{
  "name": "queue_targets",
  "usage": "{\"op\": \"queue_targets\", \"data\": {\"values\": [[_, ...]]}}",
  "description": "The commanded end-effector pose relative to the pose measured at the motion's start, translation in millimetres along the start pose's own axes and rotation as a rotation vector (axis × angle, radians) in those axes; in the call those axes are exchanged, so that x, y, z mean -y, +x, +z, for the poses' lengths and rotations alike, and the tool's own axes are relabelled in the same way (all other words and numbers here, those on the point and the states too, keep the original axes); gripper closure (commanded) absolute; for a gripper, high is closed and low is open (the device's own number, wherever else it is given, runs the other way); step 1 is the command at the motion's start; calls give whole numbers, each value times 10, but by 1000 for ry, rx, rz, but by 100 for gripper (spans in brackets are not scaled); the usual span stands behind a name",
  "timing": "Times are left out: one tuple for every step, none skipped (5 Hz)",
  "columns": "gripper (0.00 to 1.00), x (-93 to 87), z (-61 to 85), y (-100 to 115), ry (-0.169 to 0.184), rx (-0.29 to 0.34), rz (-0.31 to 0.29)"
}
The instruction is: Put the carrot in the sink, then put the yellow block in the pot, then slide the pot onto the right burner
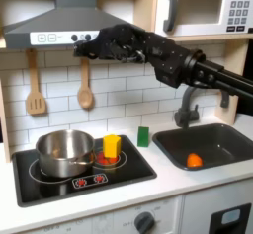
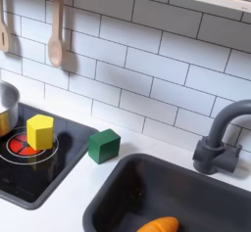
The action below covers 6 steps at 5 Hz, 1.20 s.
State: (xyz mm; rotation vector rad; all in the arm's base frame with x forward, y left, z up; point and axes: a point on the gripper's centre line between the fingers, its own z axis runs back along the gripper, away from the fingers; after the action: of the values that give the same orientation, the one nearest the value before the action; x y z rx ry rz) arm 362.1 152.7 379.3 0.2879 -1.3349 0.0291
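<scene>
Faucet crowds sink rear; green block beside cooktop.

In the second exterior view, the pot is cut by the left edge — you see only a sliver of its wall. The carrot runs off the bottom edge, so its green end cannot be seen. The sink is cropped at the bottom and right edges. The burner is partly covered by the yellow block.

In the first exterior view, the gripper is dark and blurred against the hood — you cannot tell how its jaws stand. The carrot is too small to show its taper.
</scene>
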Motion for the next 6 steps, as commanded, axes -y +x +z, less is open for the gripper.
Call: {"op": "queue_targets", "data": {"values": [[100,24,-25,39,-23,25,13],[100,38,-61,38,-33,27,17],[100,45,-86,80,-39,39,30],[100,86,-89,131,-59,52,41],[100,76,-90,157,-57,59,54],[100,121,-118,177,-72,62,53]]}}
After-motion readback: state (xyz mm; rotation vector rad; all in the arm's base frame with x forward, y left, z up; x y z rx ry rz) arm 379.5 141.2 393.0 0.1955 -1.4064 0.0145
